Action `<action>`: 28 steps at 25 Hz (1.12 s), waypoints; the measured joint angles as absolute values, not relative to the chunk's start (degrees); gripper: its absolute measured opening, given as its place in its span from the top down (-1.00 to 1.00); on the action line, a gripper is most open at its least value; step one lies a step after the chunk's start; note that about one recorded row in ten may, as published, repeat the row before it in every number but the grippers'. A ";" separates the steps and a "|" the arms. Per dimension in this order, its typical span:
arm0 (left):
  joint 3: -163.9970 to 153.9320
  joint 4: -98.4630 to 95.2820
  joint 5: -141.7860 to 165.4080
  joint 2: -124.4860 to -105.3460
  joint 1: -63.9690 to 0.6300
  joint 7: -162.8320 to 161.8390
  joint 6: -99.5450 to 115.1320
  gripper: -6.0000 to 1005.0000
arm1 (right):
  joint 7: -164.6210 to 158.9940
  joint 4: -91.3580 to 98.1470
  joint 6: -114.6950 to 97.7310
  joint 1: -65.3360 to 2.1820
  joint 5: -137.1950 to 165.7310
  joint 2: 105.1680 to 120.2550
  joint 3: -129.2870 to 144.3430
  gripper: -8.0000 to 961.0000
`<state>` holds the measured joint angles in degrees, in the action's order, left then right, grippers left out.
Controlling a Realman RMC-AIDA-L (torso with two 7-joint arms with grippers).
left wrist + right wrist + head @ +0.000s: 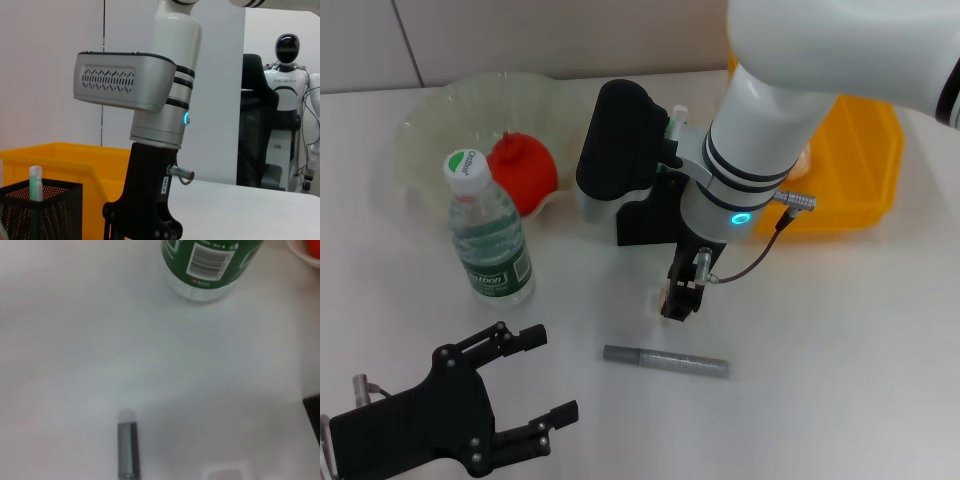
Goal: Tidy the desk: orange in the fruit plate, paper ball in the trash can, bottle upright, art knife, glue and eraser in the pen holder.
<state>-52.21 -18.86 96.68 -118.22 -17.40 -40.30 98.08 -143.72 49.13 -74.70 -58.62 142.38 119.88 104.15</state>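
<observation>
A slim grey-silver glue (665, 360) stick lies flat just below the right gripper (680, 298), whose grip state is unclear.

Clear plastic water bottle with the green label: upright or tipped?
Upright. The clear plastic water bottle with green label stands on its base on the white desk, white cap on top, beside the pale green wavy-rimmed fruit plate.
</observation>
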 joint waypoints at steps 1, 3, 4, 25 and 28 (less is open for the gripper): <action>-52.21 -18.86 96.68 -118.22 -17.40 -40.30 98.08 -0.60 | -143.74 49.11 -74.70 -58.62 142.36 119.88 104.17 0.05; -52.21 -18.82 96.68 -118.22 -17.40 -40.29 98.08 -0.60 | -143.78 49.10 -74.69 -58.63 142.11 119.88 104.60 0.05; -52.21 -18.81 96.68 -118.21 -17.40 -40.27 98.08 -0.60 | -143.79 49.08 -74.69 -58.63 141.91 119.88 104.93 0.05; -52.21 -18.80 96.68 -118.21 -17.33 -40.18 98.08 -0.60 | -143.88 47.92 -73.62 -58.74 141.47 119.88 106.08 0.17; -52.21 -18.81 96.68 -118.21 -17.35 -40.18 98.08 -0.60 | -143.89 47.83 -73.22 -58.82 141.43 119.89 106.35 0.20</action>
